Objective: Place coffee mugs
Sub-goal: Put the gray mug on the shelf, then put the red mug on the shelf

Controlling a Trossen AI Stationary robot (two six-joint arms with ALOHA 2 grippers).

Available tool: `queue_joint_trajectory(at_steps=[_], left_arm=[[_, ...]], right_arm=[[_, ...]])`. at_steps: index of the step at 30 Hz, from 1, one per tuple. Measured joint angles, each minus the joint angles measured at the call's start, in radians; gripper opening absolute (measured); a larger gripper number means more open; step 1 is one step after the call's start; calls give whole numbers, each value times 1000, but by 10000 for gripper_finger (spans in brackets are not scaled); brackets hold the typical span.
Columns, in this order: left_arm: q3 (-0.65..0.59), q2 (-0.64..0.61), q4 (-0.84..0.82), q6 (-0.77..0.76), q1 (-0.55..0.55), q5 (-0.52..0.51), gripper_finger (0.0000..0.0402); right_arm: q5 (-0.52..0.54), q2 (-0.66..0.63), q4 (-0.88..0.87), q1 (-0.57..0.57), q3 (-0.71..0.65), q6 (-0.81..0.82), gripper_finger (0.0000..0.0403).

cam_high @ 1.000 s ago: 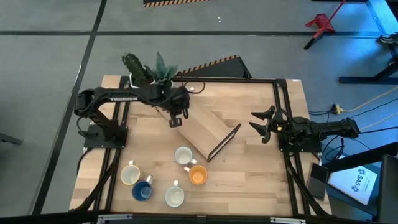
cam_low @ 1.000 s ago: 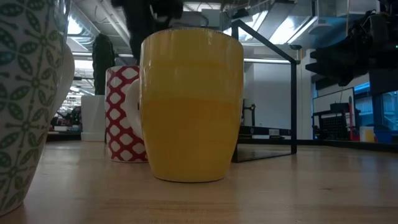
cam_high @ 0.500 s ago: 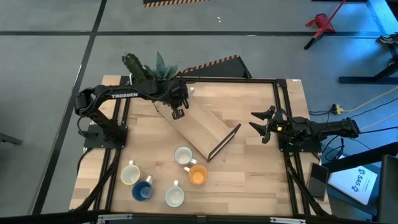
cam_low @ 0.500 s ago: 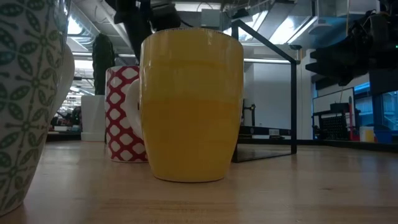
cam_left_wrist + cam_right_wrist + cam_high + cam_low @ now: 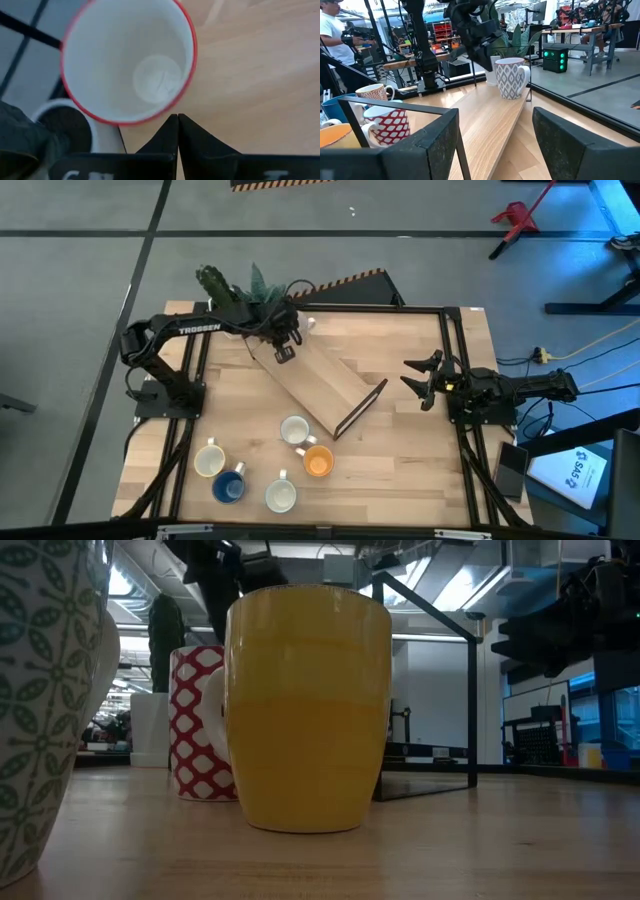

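Observation:
A white mug with a red rim point(image 5: 127, 60) stands upright at the far end of the long wooden tray point(image 5: 320, 385). The right wrist view shows the same mug point(image 5: 512, 77) with a grey pattern. My left gripper point(image 5: 284, 354) hovers beside it with its fingers shut point(image 5: 177, 120) and empty. Five more mugs stand on the table's near part: a white one point(image 5: 294, 430), the orange one point(image 5: 318, 463), a cream one point(image 5: 209, 460), the blue one point(image 5: 229, 486) and another white one point(image 5: 281, 496). My right gripper point(image 5: 420, 385) waits open at the table's right side.
Two white pots with green plants point(image 5: 240, 288) stand at the far left corner, close to the left gripper; one pot's soil shows point(image 5: 65, 127). A black frame point(image 5: 360, 408) rises at the tray's near end. Bare wood lies between the tray and the right arm.
My left gripper has moved along the tray toward the table's far edge, from over the tray's upper part to beside the mug at its far end. The mugs and the right arm have stayed where they were.

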Motion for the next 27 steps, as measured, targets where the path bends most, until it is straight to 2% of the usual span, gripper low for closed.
queue_joint_trajectory(at_steps=[6, 8, 12, 14, 16, 20, 27], left_arm=[[34, -107, -166, -54, -81, 39, 0], [65, -162, -203, -99, -122, 104, 0], [72, -248, -213, -219, -220, 317, 6], [72, -253, -212, -264, -300, 336, 18], [71, -243, -214, -277, -370, 316, 34], [72, -165, -167, -212, -465, 299, 70], [71, 21, -157, -119, -490, 330, 132]], right_arm=[[0, 0, 0, 0, 0, -1, 241], [0, 0, 0, 0, 0, -2, 241], [0, 0, 0, 0, 0, -2, 241], [-1, 0, 0, 0, 0, -2, 241], [0, 0, 0, 0, 0, -2, 241], [0, 0, 0, 0, 0, -3, 241], [-8, 0, -1, 0, 0, -3, 241]])
